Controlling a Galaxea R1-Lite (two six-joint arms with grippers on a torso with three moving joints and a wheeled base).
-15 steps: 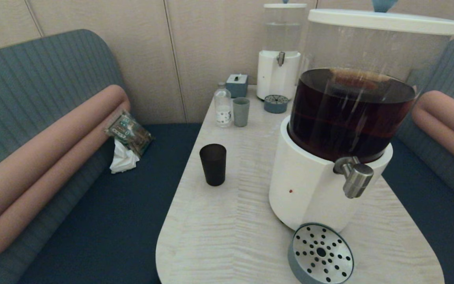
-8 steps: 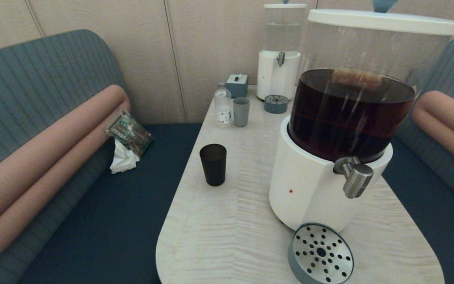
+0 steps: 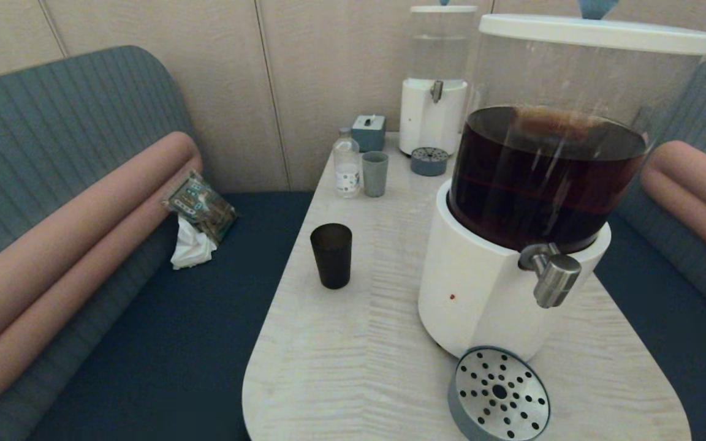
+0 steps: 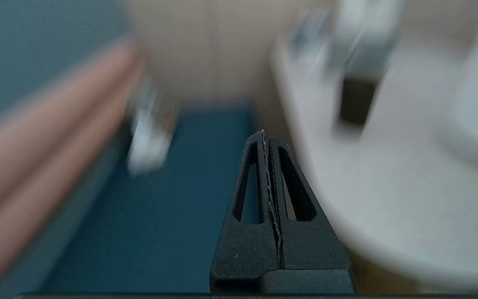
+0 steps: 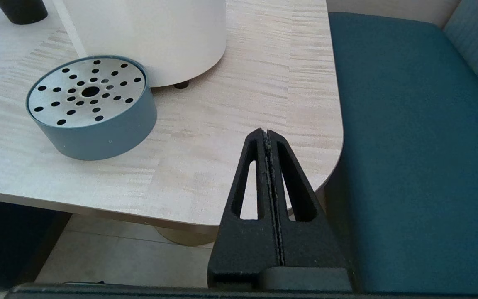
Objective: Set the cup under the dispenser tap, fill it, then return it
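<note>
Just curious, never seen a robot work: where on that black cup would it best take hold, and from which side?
Probably round the cup's mid-wall, from its open left side. It stands upright, tapered, without a handle, and the dispenser crowds its right.

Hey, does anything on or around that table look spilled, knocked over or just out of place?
No spills. One oddity: a snack packet and crumpled white tissue lie on the bench seat like litter. The cup stands upright, away from the dispenser tap.
</note>
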